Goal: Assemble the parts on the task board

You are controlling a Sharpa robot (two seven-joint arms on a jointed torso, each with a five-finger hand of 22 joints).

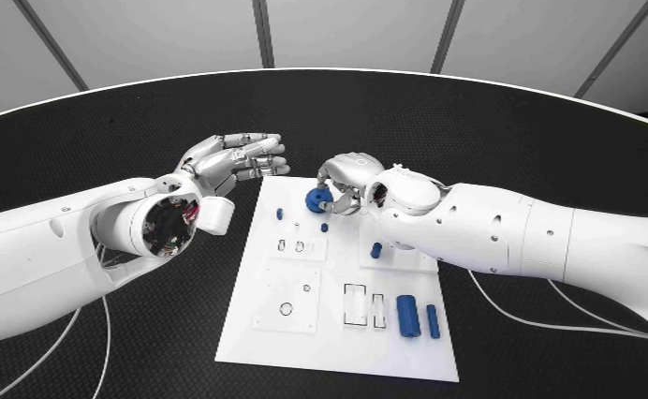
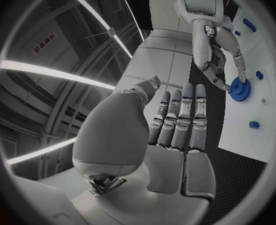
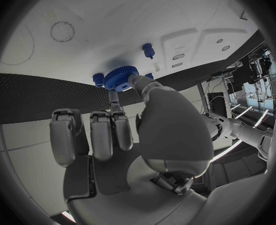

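Two hands were at work, but just one carried a part. The right hand (image 1: 358, 184) pinched a blue toothed gear (image 1: 318, 199) between thumb and fingertips, the other fingers curled loosely beside it; the right wrist view showed the gear (image 3: 120, 77) clamped at its rim, with a short blue peg (image 3: 149, 50) standing on the board just beyond it. The gear hung at the far end of the white task board (image 1: 271, 324), close above its surface, and whether it already touched could not be told. Its flat face looked roughly level with the board, so its bore axis ran about upright, towards the board; a gear that round had no real long axis.

The left hand (image 1: 232, 163) hovered off the board's far left corner, holding nothing, its fingers straight and close together in its own wrist view (image 2: 175, 125).

By my reading, the step in hand was seating the gear on a peg at the far end. The next move would call for opening the fingers and letting the gear go where it was.

Further out, two long blue cylinders (image 1: 418, 316) lay side by side near the board's near right corner, pointing along its length, and the black bench (image 1: 149, 118) carried it all.
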